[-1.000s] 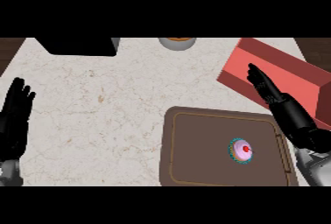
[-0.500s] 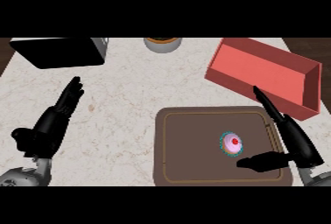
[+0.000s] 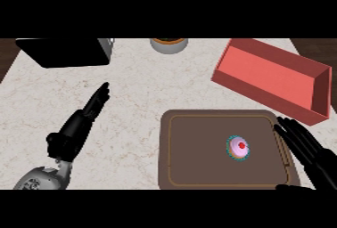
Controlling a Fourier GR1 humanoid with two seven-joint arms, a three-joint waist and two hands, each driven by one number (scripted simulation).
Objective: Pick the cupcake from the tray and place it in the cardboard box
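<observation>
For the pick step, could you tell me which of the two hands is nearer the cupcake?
The right hand, open at the tray's right edge, is nearer the cupcake; the left hand lies over bare counter.

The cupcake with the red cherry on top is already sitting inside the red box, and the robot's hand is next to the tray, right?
Not quite. The head view shows the cupcake on the brown tray, not inside the red box, which holds nothing that shows. The rest is right: it has a red top, and the right hand is beside the tray's right edge, fingers straight.
</observation>
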